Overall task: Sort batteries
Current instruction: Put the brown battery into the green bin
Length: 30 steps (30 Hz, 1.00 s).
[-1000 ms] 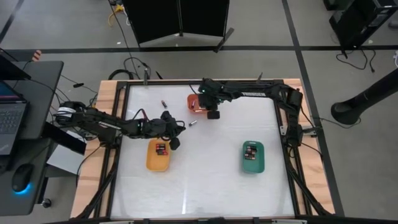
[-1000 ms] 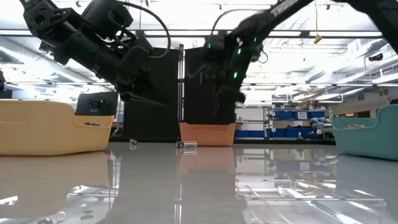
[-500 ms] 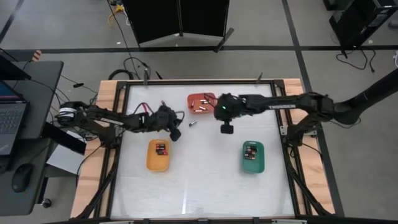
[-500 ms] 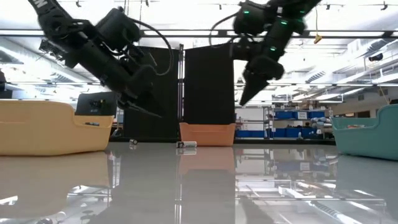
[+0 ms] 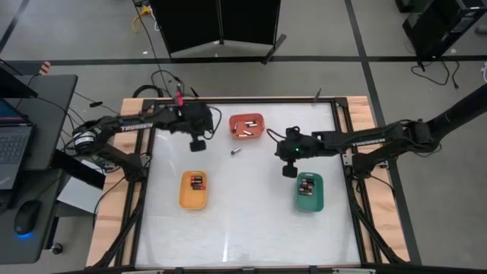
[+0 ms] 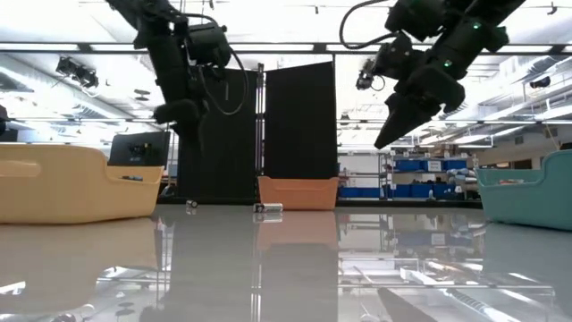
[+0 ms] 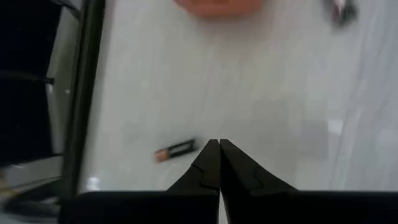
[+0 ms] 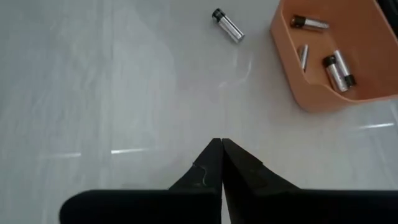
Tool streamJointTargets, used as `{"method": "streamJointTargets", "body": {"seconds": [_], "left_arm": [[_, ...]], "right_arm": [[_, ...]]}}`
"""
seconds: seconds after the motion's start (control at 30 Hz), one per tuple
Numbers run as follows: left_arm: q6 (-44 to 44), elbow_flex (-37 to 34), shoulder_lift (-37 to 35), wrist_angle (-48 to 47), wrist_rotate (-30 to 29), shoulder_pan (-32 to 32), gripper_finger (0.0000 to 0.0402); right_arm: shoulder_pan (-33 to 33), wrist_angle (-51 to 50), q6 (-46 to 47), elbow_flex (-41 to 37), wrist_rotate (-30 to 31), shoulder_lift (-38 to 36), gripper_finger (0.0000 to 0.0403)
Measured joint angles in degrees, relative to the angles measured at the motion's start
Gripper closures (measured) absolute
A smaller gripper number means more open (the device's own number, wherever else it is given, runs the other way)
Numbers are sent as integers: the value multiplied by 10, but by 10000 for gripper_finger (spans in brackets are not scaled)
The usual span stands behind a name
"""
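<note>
**A:** ok starting at the near side of the bench (image 5: 251,221), what's on it?

**B:** nearest are two trays. The yellow tray (image 5: 193,189) sits near-left with a couple of batteries in it, and the green tray (image 5: 309,192) sits near-right with batteries inside too. Rest of the near bench is just white surface.

**A:** and the arms?

**B:** the right gripper (image 5: 288,170) hangs above the bench just left of the green tray's far corner. Its fingers are pinched tight together with nothing between them; the right wrist view shows the two tips meeting. In the low view it's well up off the surface (image 6: 386,136).

**A:** further back?

**B:** one loose battery (image 5: 236,151) lies on the bench around the middle, just near of the orange tray (image 5: 247,127). That tray has a few batteries (image 8: 339,70) in it. The left gripper (image 5: 197,144) is to the left of it, also closed and empty, raised above the surface.

**A:** anything else loose?

**B:** yeah, the left wrist view shows a thin battery (image 7: 176,150) lying flat right by the closed fingertips, near the bench's dark frame.
</note>
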Motion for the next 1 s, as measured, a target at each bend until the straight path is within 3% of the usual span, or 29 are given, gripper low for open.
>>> {"method": "streamJointTargets", "body": {"seconds": [0.2, 0.37, 0.57, 0.67, 1.0], "left_arm": [[145, 86, 70, -120, 4, 52, 396], [257, 123, 153, -148, -3, 65, 396], [355, 139, 228, -148, -94, 71, 388], [369, 141, 250, -147, -125, 72, 368], [401, 136, 261, -42, -120, 74, 263]], "right_arm": [[17, 9, -3, -10, 9, -12, 383], [28, 7, -4, -9, 9, -11, 373], [40, 8, -6, -9, 9, -10, 385], [46, 7, -6, -9, 9, -10, 387], [54, 6, -8, -9, 8, -9, 383]]}}
